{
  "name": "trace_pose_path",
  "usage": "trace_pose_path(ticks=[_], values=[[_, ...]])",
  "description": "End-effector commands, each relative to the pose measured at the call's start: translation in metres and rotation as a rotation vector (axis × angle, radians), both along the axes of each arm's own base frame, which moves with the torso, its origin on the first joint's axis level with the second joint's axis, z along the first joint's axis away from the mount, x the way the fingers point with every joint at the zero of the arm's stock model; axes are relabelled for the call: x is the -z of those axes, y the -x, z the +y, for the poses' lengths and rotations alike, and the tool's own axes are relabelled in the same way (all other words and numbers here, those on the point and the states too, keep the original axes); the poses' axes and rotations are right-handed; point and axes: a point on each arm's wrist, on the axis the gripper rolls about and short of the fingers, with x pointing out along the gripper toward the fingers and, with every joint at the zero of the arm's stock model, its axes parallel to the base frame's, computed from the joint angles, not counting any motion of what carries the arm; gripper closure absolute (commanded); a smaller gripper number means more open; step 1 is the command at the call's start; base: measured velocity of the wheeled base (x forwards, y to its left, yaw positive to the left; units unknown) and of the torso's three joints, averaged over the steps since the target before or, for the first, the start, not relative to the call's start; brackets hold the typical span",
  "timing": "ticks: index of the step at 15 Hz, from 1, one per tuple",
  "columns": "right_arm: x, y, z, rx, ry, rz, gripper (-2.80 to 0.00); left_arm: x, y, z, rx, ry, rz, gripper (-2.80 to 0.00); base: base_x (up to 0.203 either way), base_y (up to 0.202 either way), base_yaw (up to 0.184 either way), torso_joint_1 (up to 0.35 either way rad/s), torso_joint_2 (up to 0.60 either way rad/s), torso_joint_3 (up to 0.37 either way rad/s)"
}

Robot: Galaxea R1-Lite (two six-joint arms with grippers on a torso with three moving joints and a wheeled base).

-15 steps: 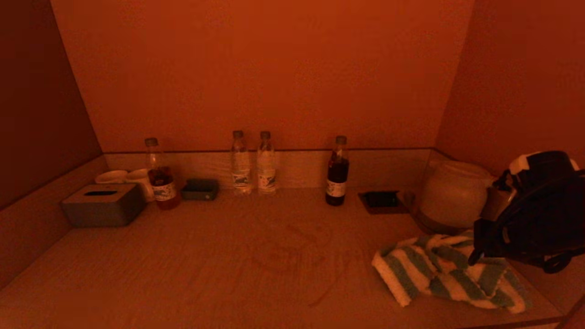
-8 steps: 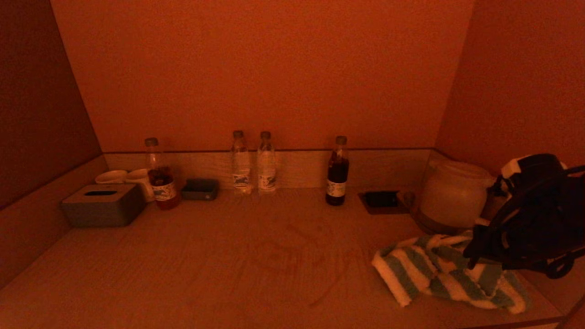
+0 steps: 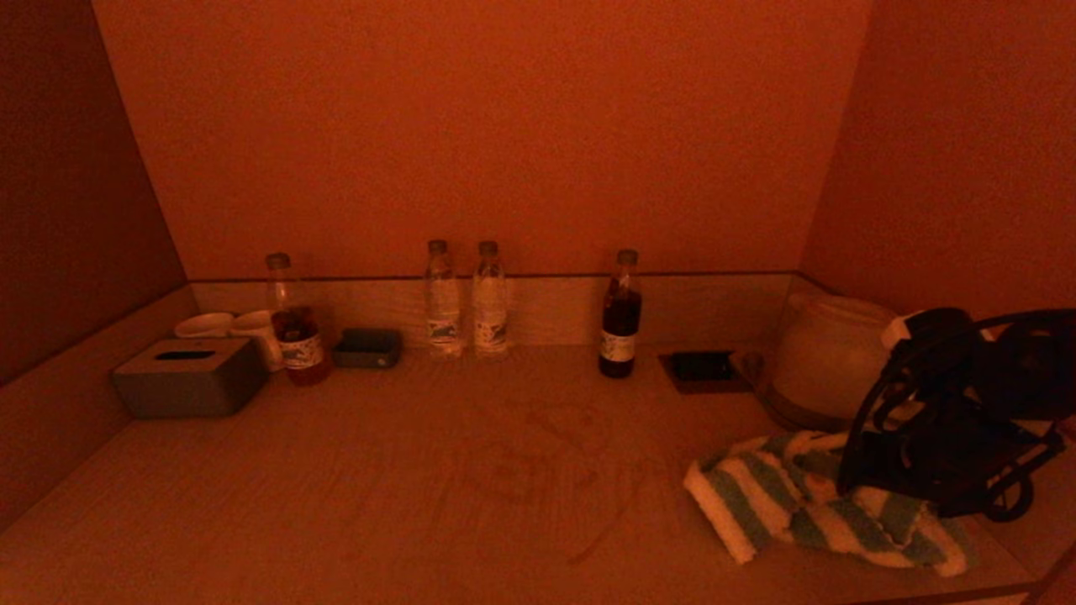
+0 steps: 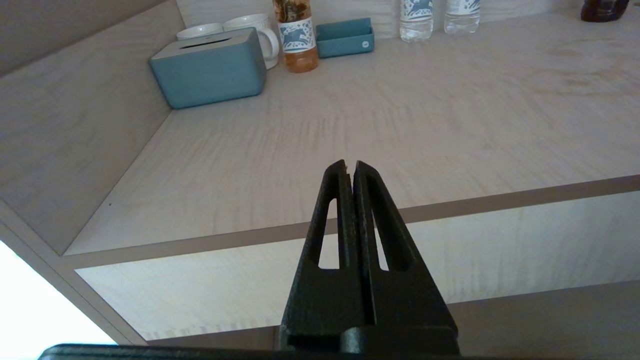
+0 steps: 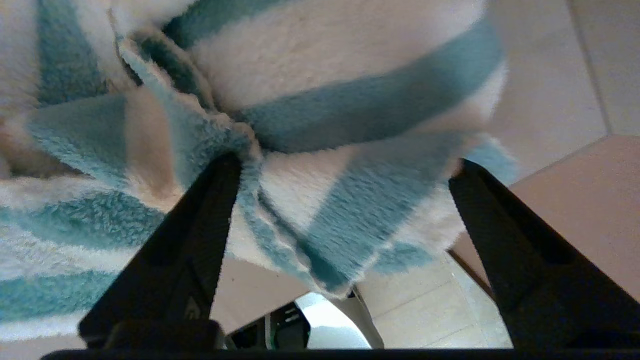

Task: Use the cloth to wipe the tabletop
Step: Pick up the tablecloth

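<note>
Across the whole view we have the surface [image 3: 403, 470], pale wood grain with a low raised edge, and faint smears at its middle that we judge are what needs wiping. At its near right corner lies the cloth [image 3: 790, 504], a crumpled striped towel, one end hanging past the front edge in the right wrist view, just before the pale kettle [image 3: 828, 357]. We reckon it light, soft and limp: it will fold and drag rather than slide, will not slip or break, and a thin pinch may pull out one layer only. Our right gripper [image 5: 345, 170] sits over it with jaws spread wide, straddling a bunched fold and clamping nothing; that thick ridge is where we would bite. Our left gripper [image 4: 349, 167] is parked off the front edge, jaws pressed together.
</note>
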Motion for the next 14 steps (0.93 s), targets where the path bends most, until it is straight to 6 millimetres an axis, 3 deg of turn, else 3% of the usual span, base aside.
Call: trace_pose_path(ticks=[1, 5, 7, 12, 13, 14], values=[[0.010, -0.006, 0.001, -0.006, -0.006, 0.033, -2.80, 0.000, 0.000, 0.000, 0.001, -0.001, 0.000, 0.00, 0.000, 0.000, 0.000, 0.000, 0.00, 0.000], [0.015, -0.008, 0.003, -0.012, -0.010, 0.048, -2.80, 0.000, 0.000, 0.000, 0.001, -0.001, 0.000, 0.00, 0.000, 0.000, 0.000, 0.000, 0.00, 0.000], [0.029, -0.015, 0.008, -0.048, -0.068, 0.087, -2.80, 0.000, 0.000, 0.000, 0.000, -0.001, 0.000, 0.00, 0.000, 0.000, 0.000, 0.000, 0.00, 0.000], [0.040, -0.021, 0.010, -0.075, -0.134, 0.101, -2.80, 0.000, 0.000, 0.000, 0.000, -0.001, 0.000, 0.00, 0.000, 0.000, 0.000, 0.000, 0.00, 0.000], [0.041, -0.021, 0.010, -0.080, -0.147, 0.104, 0.00, 0.000, 0.000, 0.000, -0.002, -0.001, 0.000, 0.00, 0.000, 0.000, 0.000, 0.000, 0.00, 0.000], [0.041, -0.021, 0.010, -0.080, -0.149, 0.104, 0.00, 0.000, 0.000, 0.000, 0.000, -0.001, 0.000, 0.00, 0.000, 0.000, 0.000, 0.000, 0.00, 0.000]])
